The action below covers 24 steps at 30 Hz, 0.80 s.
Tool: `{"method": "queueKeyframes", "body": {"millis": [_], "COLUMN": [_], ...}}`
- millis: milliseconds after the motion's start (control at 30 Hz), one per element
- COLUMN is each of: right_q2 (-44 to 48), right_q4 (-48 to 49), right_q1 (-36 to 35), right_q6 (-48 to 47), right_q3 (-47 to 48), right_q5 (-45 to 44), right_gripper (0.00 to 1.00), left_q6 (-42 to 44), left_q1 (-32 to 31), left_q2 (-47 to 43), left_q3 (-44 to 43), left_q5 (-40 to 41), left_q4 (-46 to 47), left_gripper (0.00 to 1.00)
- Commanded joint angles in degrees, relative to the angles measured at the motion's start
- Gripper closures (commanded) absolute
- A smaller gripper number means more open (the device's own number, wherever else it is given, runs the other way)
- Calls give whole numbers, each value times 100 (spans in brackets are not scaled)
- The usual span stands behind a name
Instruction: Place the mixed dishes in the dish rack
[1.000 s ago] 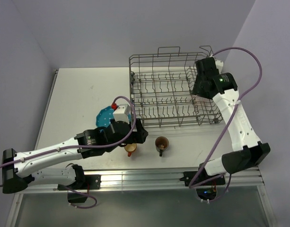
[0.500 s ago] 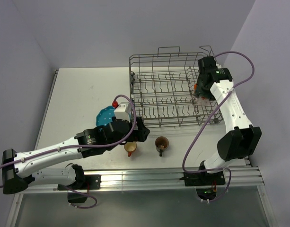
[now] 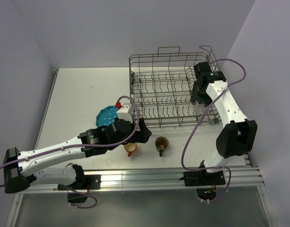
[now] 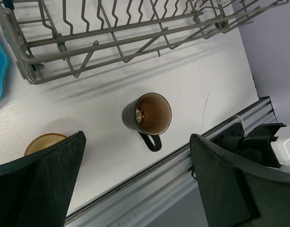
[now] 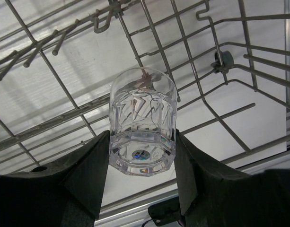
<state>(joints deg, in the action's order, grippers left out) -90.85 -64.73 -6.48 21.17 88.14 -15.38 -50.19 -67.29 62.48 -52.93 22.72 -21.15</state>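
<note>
Two dishes, dark brown mug (image 3: pixel 161 143) and small orange cup (image 3: pixel 130 149), stand at the counter's (image 3: pixel 78 94) near edge, outside the dish rack (image 3: pixel 168 92). Above the mug the left pincer (image 4: pixel 136 137) gapes. The right pincer (image 5: pixel 142 137) clamps the small clear glass (image 5: pixel 142 109) by its sides over the rack's right end; it looks slick, fragile and probably light.

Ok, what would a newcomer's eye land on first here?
The small clear glass, clamped in the right tool over the wires at the right end of the dish rack. Next, the dark brown mug standing upright on the table in front of the rack, with the open left tool above it.
</note>
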Motion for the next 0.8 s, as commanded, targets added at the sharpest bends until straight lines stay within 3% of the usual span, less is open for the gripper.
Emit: {"method": "queueKeyframes", "body": {"millis": [0,267,400,533,567,767], "right_q2": [-152,-398,-416,-381,-337,-250], "right_q4": [215,189,171,171,171,162], "right_q1": [15,15,15,6,6,-11], "right_q6": [54,124,124,151,151,133], "right_q3": [-60,-148,-236,-297,-306,-315], "right_q5": [35,26,-18,-62,-88,-132], "right_gripper": [100,100,92,71,58,35], "left_q6": [124,89,71,36,19,-87], "left_q1": [23,23,23,23,23,23], "left_q2": [80,168,326,484,528,932], "left_q3": [-86,-69,-130,-227,-244,-332], "left_q5": [-145,-233,-294,-295,-286,-224], "left_q4": [155,216,172,85,23,-127], "left_gripper": [1,2,2,2,2,2]}}
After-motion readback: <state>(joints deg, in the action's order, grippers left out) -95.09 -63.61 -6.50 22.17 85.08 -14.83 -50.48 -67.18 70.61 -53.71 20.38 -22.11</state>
